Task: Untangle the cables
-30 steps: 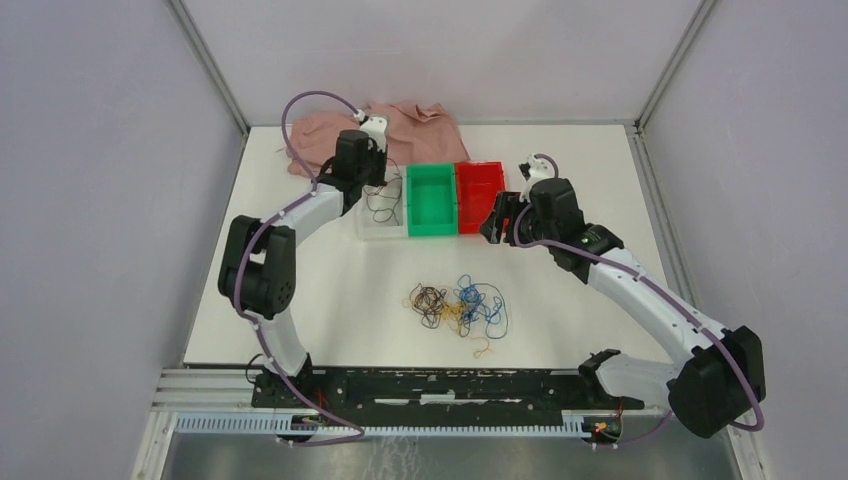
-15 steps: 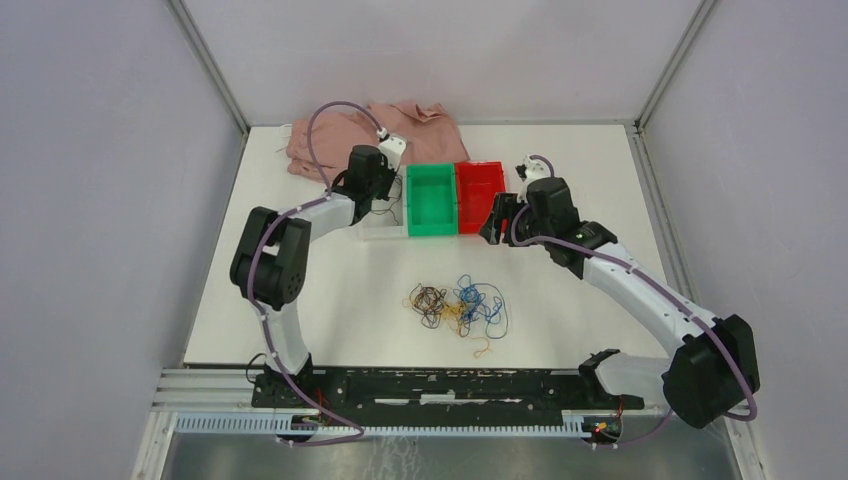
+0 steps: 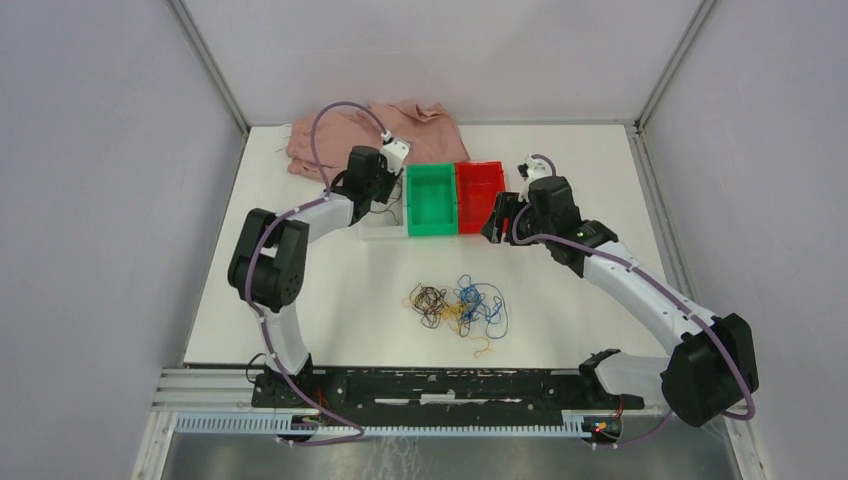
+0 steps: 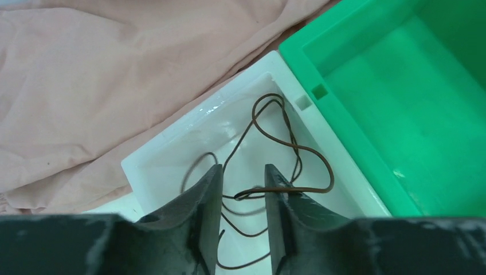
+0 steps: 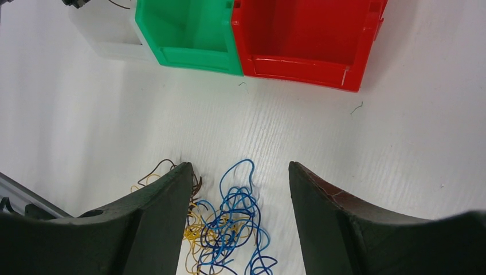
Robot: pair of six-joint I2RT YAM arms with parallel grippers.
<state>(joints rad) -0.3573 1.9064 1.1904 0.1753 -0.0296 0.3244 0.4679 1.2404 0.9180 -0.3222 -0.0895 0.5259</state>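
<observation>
The cables lie as one tangle of blue, yellow-orange and dark brown strands on the white table in front of the bins; the tangle also shows in the right wrist view. Loose brown cable lies in a white bin. My left gripper hangs over that bin, open by a narrow gap. One brown strand rests across its right finger, not pinched. My right gripper is open and empty, held above the table beside the red bin, with the tangle below and between its fingers.
White bin, green bin and red bin stand in a row at mid-table; the green and red ones hold nothing. A pink cloth lies behind the white bin at the back left. Grey walls close in the table.
My left wrist turned and lowered over the white bin beside the green one; its elbow shifted right. The right arm edged slightly. The tangle has not moved.
</observation>
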